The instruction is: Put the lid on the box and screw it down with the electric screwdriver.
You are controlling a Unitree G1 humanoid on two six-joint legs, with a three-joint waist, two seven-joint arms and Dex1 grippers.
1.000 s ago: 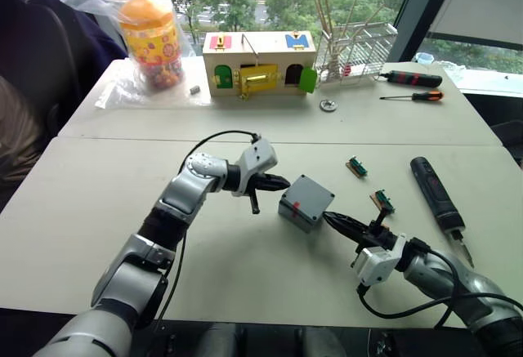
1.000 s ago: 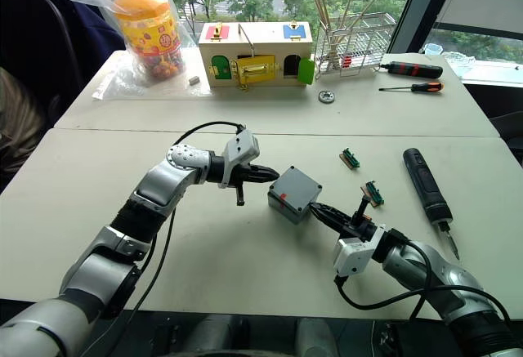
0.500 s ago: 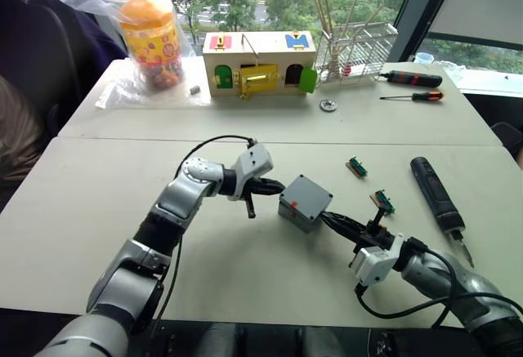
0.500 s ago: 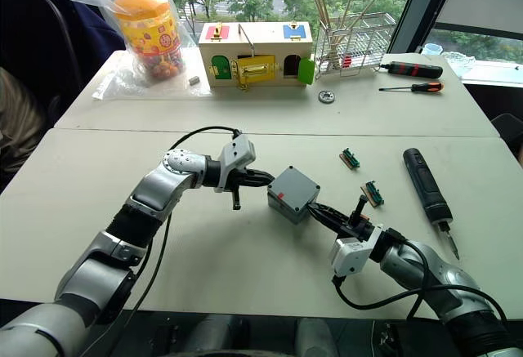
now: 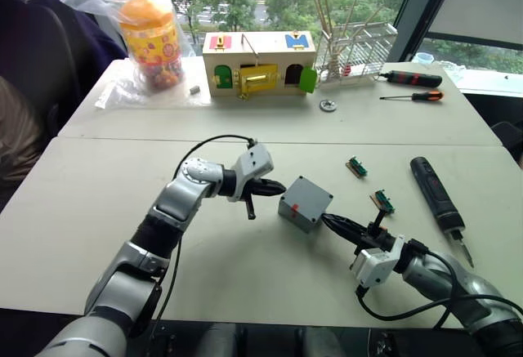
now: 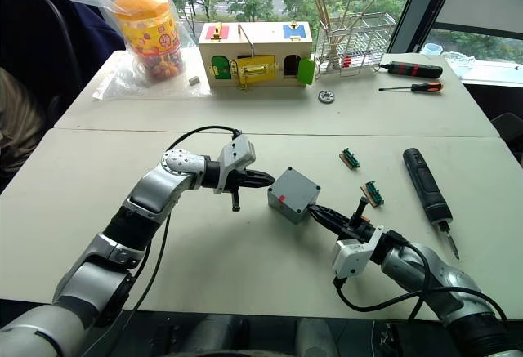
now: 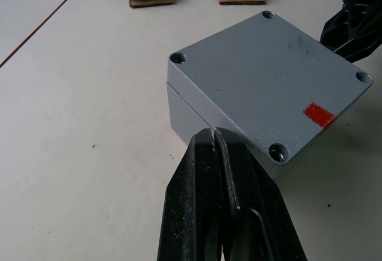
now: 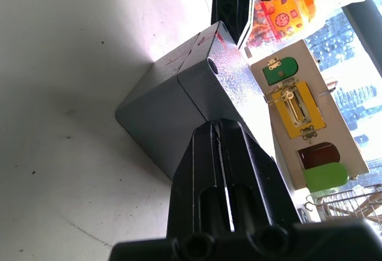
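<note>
Grey lid [image 7: 271, 88] already sits on the box [image 5: 304, 203], bracketed by both pressed-together claws, left claw [image 5: 278, 186] and right claw [image 5: 333, 222]. Outboard of the right claw, well apart on the worktop [image 5: 98, 202], the electric screwdriver [image 5: 435, 195] lies lengthwise, likely the right arm's pick.

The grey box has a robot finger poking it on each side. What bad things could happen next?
The box sits with its lid on but no screws in the corner holes. Both sets of fingers are shut, the left gripper and right gripper touching opposite sides, so neither really holds it.
1. A push might slide or tip the box.
2. A nudge at the seam might shift the loose lid.
3. The electric screwdriver lies off to the right, so an arm must let go to fetch it.
</note>
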